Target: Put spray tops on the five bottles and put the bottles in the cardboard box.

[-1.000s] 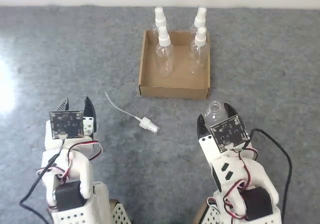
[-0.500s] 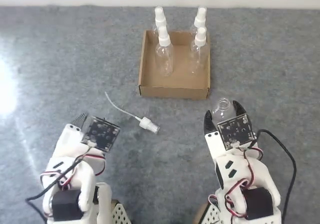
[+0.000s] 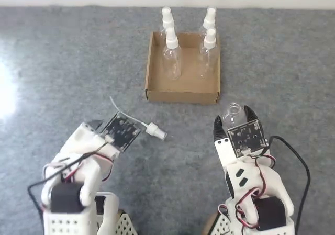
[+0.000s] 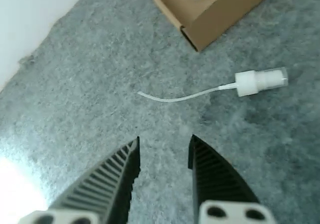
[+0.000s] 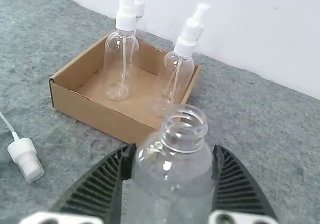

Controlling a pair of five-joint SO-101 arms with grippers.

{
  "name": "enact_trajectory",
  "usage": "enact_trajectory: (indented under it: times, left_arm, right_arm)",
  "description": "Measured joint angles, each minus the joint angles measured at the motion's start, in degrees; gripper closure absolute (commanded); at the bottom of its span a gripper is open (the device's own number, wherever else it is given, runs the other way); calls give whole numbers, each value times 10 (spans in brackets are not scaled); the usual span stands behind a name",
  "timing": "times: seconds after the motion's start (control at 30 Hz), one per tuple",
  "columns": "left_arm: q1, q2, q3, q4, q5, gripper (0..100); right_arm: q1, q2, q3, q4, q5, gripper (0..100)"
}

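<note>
Right jaws around one capless bottle

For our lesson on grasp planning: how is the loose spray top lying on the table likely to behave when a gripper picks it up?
The spray top lies on its side and looks cylindrical, so it may roll if nudged. Its thin tube is curved, so it probably flexes and dangles. Small plastic, likely light.

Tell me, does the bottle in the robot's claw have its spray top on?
Off. The bottle stands bare-necked in the right gripper; the spray top lies loose nearby.
</note>
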Motion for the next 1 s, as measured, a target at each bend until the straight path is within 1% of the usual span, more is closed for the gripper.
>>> enact_trajectory:
  times: [0.07,0.23,0.4,0.57,0.63,0.87,1.0]
  left_arm:
    - [27,50,-29,11,0,855]
    - [63,163,-81,15,0,855]
    - [96,260,-117,18,-51,852]
    - [102,349,-121,19,-124,852]
    - [102,381,-121,19,-142,852]
    - [105,455,-121,-29,-157,852]
    - [133,484,-121,-39,-157,852]
  right_arm:
    - [11,0,0,0,0,852]
    - [52,0,0,-2,0,852]
    - [59,0,0,-9,0,851]
    - [58,0,0,-9,0,852]
    - [58,0,0,-9,0,852]
    - [58,0,0,-9,0,853]
    - [58,0,0,-9,0,853]
